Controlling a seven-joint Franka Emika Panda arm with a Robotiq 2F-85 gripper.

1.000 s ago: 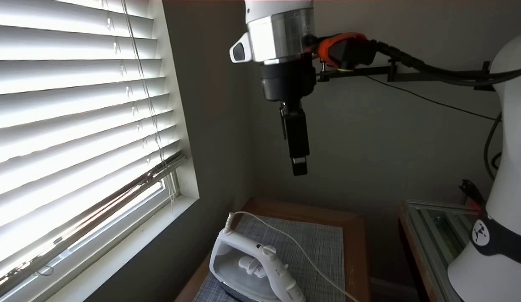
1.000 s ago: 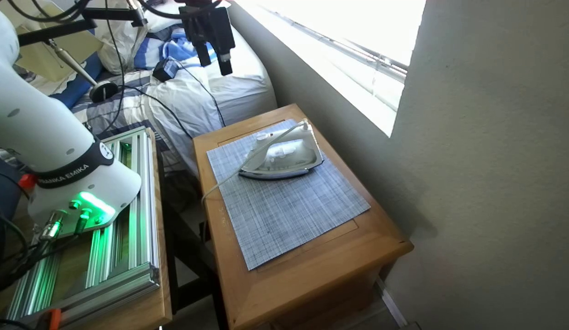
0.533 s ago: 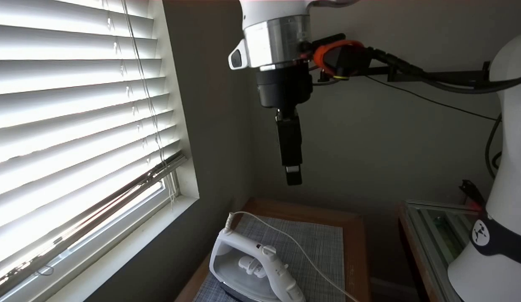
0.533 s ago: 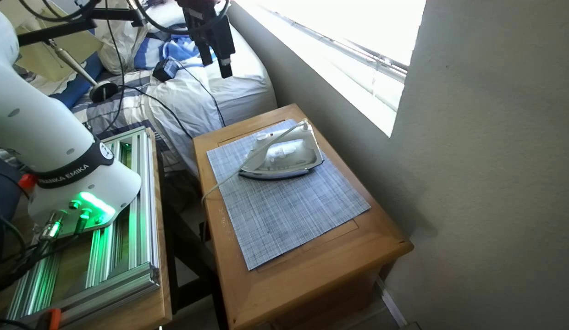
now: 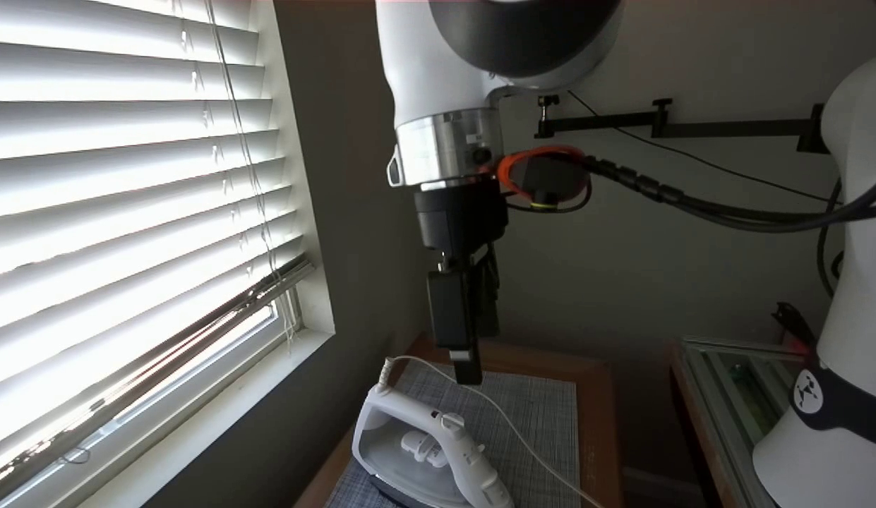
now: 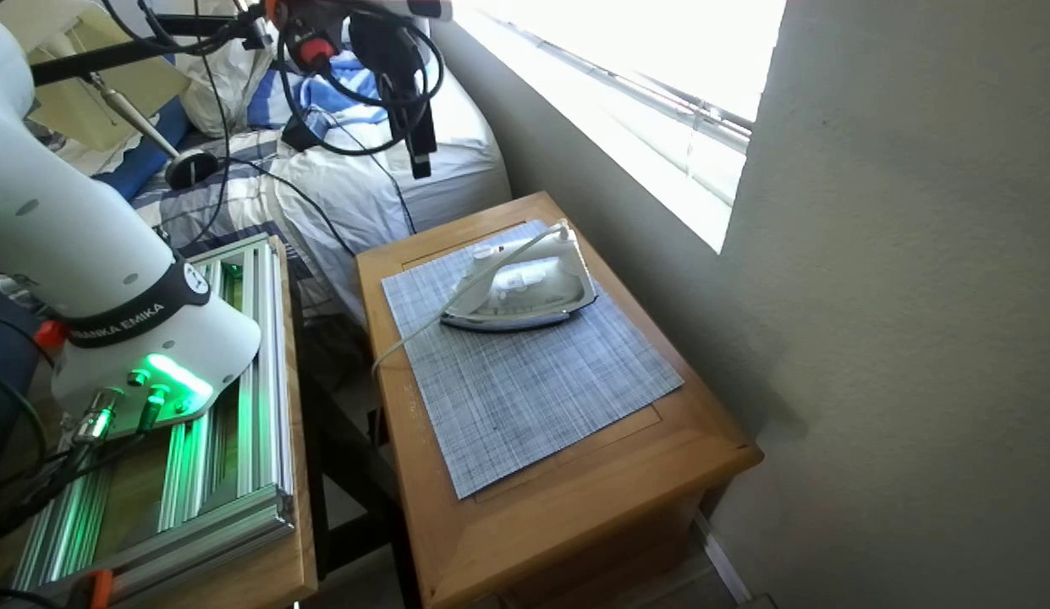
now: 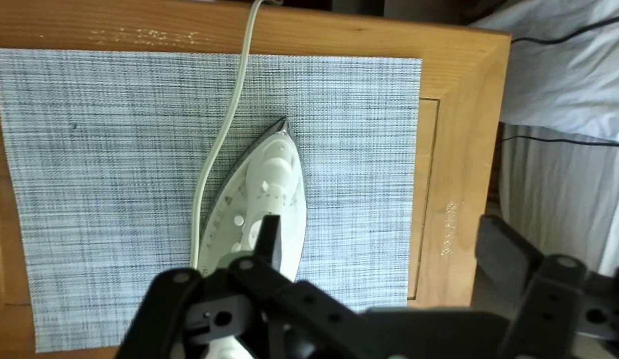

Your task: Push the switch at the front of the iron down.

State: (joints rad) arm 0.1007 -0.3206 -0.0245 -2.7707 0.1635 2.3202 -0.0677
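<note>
The white and pale grey iron (image 5: 401, 462) lies on a woven grey mat, and it also shows in an exterior view (image 6: 529, 292) and in the wrist view (image 7: 277, 172). In the wrist view its pointed nose faces the top and its rear is hidden behind the gripper. Small pale knobs show along its top; I cannot tell which is the switch. My gripper (image 7: 381, 244) is open and empty, with its fingers wide apart. It also shows in both exterior views (image 5: 468, 367) (image 6: 420, 161), pointing down above the iron. One finger overlaps the iron's handle in the wrist view; the other is beyond the mat.
The mat (image 6: 567, 397) lies on a wooden table (image 6: 575, 541). A white cord (image 7: 224, 124) runs from the iron over the table edge. A wall and window sill (image 5: 219, 416) stand close beside the table. A bed (image 6: 457, 186) is beyond it.
My gripper has come down toward the iron, shifting slightly left in an exterior view. The wrist has turned, so the fingers now overlap in an exterior view. The iron has not moved.
</note>
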